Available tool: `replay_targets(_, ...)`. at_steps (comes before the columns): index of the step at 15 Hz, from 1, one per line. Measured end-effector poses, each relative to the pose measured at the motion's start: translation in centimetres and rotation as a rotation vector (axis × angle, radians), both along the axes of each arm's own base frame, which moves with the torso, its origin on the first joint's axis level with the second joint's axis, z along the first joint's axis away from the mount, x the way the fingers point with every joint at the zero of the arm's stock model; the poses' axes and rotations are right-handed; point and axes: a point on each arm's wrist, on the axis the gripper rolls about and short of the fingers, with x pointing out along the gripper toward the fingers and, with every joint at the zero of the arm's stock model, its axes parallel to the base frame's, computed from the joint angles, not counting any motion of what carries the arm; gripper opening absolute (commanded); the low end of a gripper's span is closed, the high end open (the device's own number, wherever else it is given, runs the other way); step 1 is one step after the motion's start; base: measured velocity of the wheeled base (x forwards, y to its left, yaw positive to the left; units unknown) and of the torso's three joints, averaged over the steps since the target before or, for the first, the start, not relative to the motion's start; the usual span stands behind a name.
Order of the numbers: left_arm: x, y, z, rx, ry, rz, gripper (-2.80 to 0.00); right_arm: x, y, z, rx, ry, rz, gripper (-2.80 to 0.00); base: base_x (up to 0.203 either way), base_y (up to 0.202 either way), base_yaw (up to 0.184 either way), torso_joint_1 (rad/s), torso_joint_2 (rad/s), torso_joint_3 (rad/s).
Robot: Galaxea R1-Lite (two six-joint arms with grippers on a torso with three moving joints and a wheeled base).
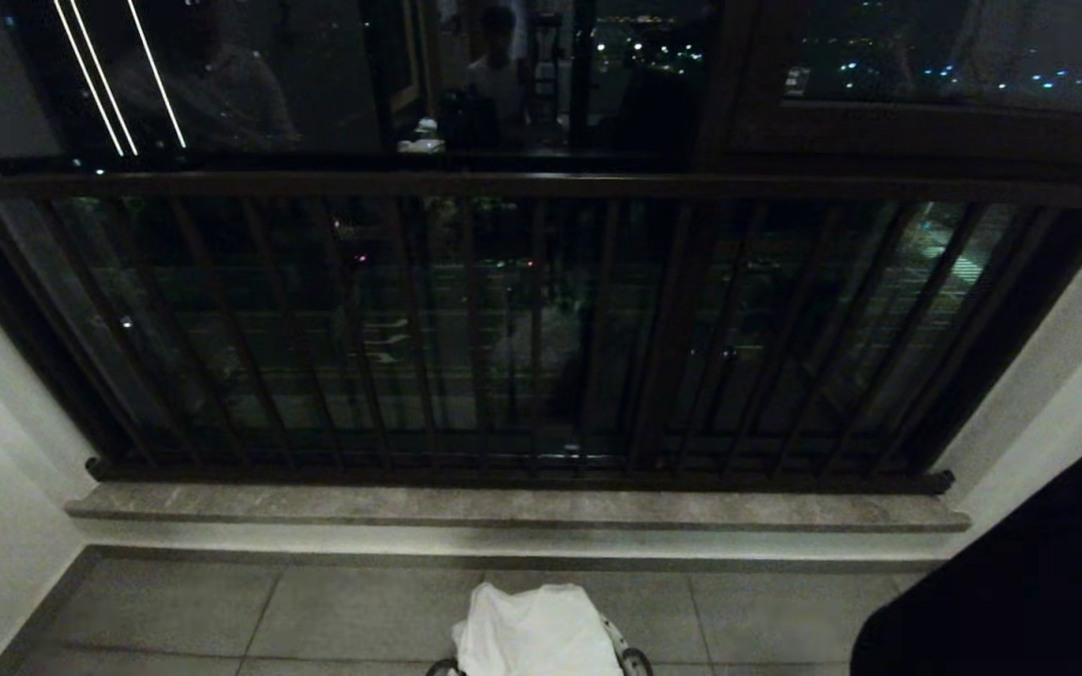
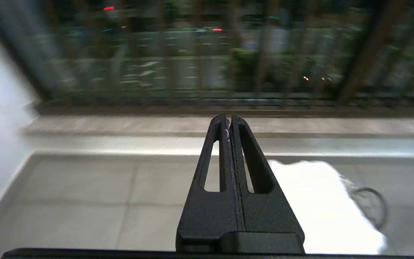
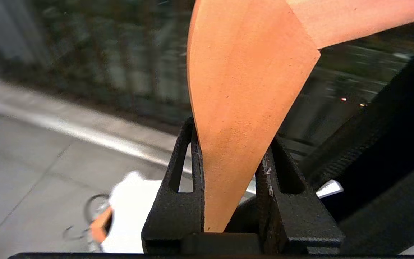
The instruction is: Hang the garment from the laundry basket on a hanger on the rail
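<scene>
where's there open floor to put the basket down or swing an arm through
Bare floor tiles lie left of the laundry basket, up to the white wall, and more right of it, up to the dark shape in the corner. The stone sill below the railing is bare. Crowded only mid-floor, where the white garment heaps over the basket.

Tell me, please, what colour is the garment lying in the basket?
White; the garment shows best in the head view, draped over the basket.
</scene>
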Motion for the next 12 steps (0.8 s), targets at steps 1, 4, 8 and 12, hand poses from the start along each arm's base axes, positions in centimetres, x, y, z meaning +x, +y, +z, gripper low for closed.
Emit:
replay_targets(1, 0.0, 0.0, 0.0, 0.000, 0.000, 0.000, -2.80, 0.0, 0.0, 0.0, 0.001, -0.001, 0.000, -2.80, 0.000, 0.002, -0.123, 0.002, 0.00, 0.002)
replay_targets(4, 0.0, 0.0, 0.0, 0.000, 0.000, 0.000, -2.80, -0.1, 0.0, 0.6, 0.015, -0.037, 0.004, -2.80, 0.001, 0.002, -0.053, 0.000, 0.00, 0.001)
replay_targets(8, 0.0, 0.0, 0.0, 0.000, 0.000, 0.000, -2.80, -0.1, 0.4, 3.0, 0.101, -0.129, 0.190, -2.80, 0.000, 0.000, 0.000, 0.000, 0.00, 0.000)
replay_targets(12, 0.0, 0.0, 0.0, 0.000, 0.000, 0.000, -2.80, 0.6, 1.2, 5.6, 0.283, -0.080, 0.462, -2.80, 0.000, 0.000, 0.000, 0.000, 0.00, 0.000)
